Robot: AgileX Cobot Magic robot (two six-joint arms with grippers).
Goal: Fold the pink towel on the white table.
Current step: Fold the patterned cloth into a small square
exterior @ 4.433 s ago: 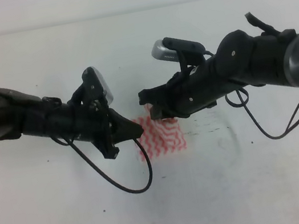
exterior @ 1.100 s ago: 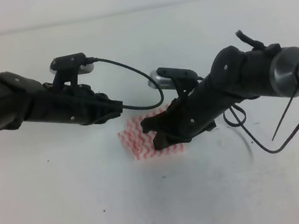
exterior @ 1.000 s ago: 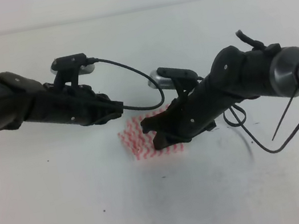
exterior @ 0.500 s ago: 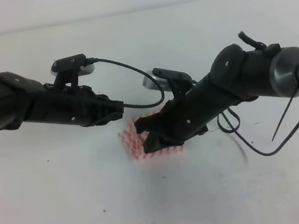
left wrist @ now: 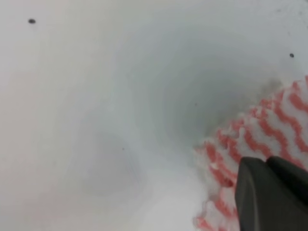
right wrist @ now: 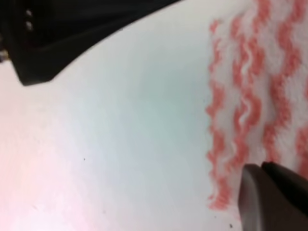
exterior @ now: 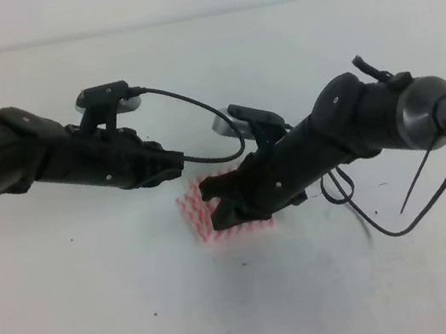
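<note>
**Both arms reaching in over the small folded towel**

The pink towel (exterior: 201, 214) is lying near the middle of the white bench (exterior: 104, 326) as a small, compact patch of pink-and-white zigzag stripes, partly hidden under the right arm.

The left arm is stretching in from the left edge of the overhead view, angled slightly downward, with its gripper (exterior: 172, 164) pointing toward the towel's far left corner. In the left wrist view its dark fingers (left wrist: 269, 192) are sitting over the towel's edge (left wrist: 250, 139), and they are appearing pressed together there; whether cloth is caught between them I cannot tell.

The right arm is coming in from the right, sloping down and to the left, crossing over most of the towel, with its gripper (exterior: 216, 203) low above the cloth's left part. The right wrist view is showing its fingers (right wrist: 274, 197) close together over the striped cloth (right wrist: 255, 96), near its edge; whether they are grasping it I cannot tell.
</note>
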